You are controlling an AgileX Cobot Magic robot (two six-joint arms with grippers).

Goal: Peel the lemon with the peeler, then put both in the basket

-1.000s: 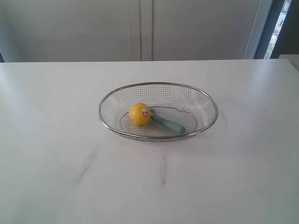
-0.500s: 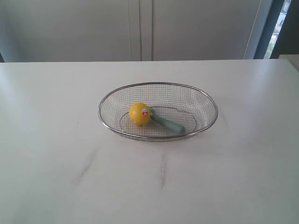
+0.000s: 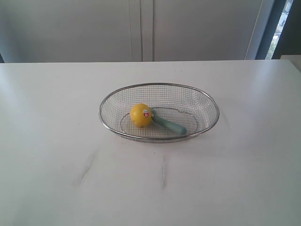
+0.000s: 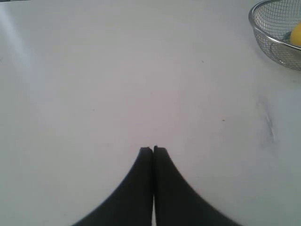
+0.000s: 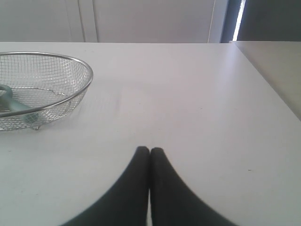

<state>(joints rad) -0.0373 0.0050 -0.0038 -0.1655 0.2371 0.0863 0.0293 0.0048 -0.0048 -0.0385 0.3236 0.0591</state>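
Observation:
The yellow lemon [image 3: 141, 115], with a red-and-white sticker, lies inside the wire-mesh basket [image 3: 159, 86] in the middle of the white table. The teal peeler [image 3: 168, 123] lies in the basket too, its head against the lemon. Neither arm shows in the exterior view. My left gripper [image 4: 153, 149] is shut and empty above bare table, with the basket [image 4: 273, 37] and a sliver of lemon [image 4: 296, 35] far off at one corner of its view. My right gripper [image 5: 150, 150] is shut and empty as well, with the basket [image 5: 61, 57] and the peeler's handle [image 5: 11, 104] off to one side.
The white table [image 3: 56, 141] carries faint grey smudges [image 3: 87, 167] in front of the basket. Pale cabinet doors [image 3: 141, 28] stand behind the table. The table's edge [image 5: 263, 75] runs near the right gripper's far side.

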